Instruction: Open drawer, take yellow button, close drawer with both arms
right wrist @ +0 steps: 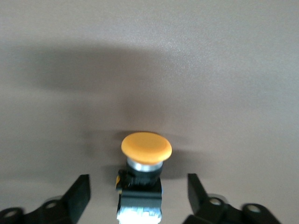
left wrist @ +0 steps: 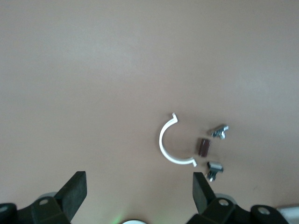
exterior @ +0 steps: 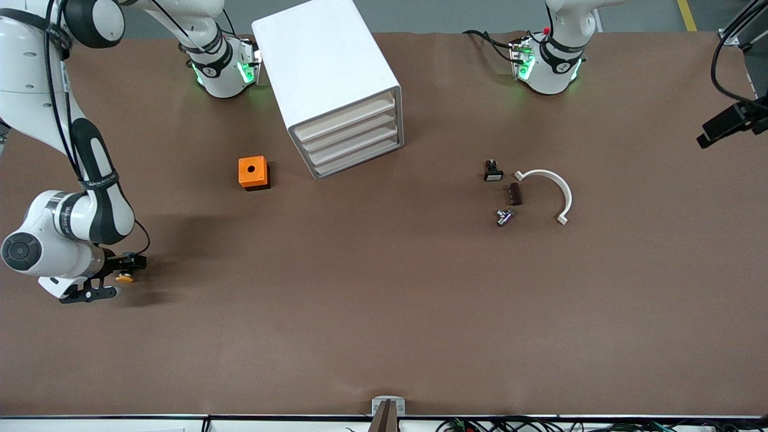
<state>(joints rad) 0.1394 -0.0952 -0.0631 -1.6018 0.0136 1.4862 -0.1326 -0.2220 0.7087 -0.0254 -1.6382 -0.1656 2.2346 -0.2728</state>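
the button (exterior: 125, 277) is seen at the lower left of the front view, on the desk (exterior: 384, 336), between the spread fingers of the right gripper (exterior: 114, 277). the left gripper (left wrist: 139, 192) is held with fingers apart over the white clamp (left wrist: 170, 142).

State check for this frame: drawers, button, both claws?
White four-drawer cabinet: all drawers shut.
Tiny orange-capped push-button: on the table, between open fingers, ungripped.
Right claw: open, low around the button.
Left claw: open, empty, over the white curved plastic clip.

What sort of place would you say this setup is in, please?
Probably a robotics lab bench: two white arms mounted at a brown table, a camera on a stand, and cables along the edge.
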